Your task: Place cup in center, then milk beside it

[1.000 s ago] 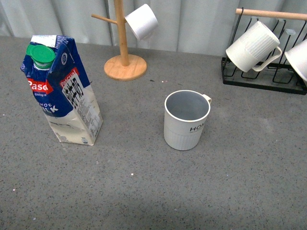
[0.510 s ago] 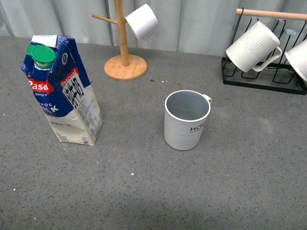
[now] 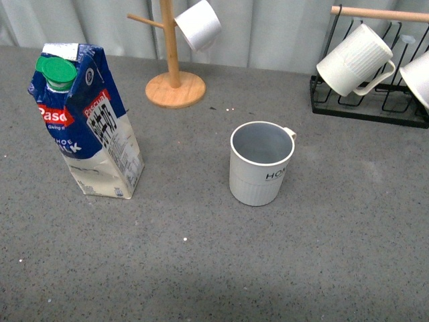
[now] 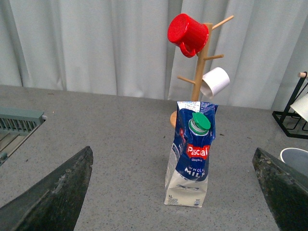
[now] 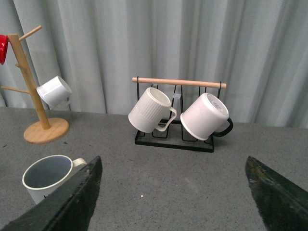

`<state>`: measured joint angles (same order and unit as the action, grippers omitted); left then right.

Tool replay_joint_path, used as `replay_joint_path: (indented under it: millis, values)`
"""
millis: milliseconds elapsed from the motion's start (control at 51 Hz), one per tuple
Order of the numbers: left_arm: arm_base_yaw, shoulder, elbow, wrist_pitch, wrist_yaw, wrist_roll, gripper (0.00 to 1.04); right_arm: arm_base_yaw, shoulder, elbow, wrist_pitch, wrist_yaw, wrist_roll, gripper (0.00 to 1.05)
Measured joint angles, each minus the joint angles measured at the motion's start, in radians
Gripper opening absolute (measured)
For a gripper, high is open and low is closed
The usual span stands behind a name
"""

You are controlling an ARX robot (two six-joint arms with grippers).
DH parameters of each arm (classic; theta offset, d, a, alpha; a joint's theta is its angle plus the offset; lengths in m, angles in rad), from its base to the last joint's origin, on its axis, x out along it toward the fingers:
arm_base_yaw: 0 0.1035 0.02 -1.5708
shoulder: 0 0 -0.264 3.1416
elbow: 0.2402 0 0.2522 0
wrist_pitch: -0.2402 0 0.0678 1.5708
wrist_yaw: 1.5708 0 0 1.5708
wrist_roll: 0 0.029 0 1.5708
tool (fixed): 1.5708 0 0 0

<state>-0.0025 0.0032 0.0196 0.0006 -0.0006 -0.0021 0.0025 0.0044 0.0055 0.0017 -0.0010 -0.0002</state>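
The cup [image 3: 260,164], an off-white mug with ribbed lower half and black "HOM" lettering, stands upright near the middle of the grey table; it also shows in the right wrist view [image 5: 48,177]. The milk [image 3: 84,121], a blue-and-white carton with a green cap, stands at the left, apart from the cup. In the left wrist view the milk [image 4: 191,156] stands ahead of my open left gripper [image 4: 175,211], between the lines of its fingers. My right gripper [image 5: 178,207] is open over bare table. Neither arm shows in the front view.
A wooden mug tree [image 3: 173,74] with a plain white cup [image 3: 198,25] stands at the back; a red cup [image 4: 187,29] hangs higher on it. A black wire rack [image 3: 365,107] at the back right holds a ribbed white mug [image 3: 354,60] and another mug [image 5: 206,116].
The front view has shifted slightly, so everything sits a little higher in the picture. The cup and the milk stand where they were.
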Motion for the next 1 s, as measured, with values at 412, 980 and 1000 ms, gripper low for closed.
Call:
replay_joint_path:
  millis: [412, 980, 1000]
  values:
    - [-0.01, 0.175, 0.039, -0.127, -0.021, -0.068, 0.98, 0.0, -0.001, 0.0, 0.0, 0.0, 0.0, 0.95]
    - [-0.085, 1.319, 0.245, 0.696, -0.01, -0.097, 0.98, 0.0, -0.001, 0.0, 0.0, 0.0, 0.0, 0.95]
    - [-0.085, 1.346, 0.257, 0.7, -0.012, -0.096, 0.98, 0.0, -0.001, 0.0, 0.0, 0.0, 0.001, 0.95]
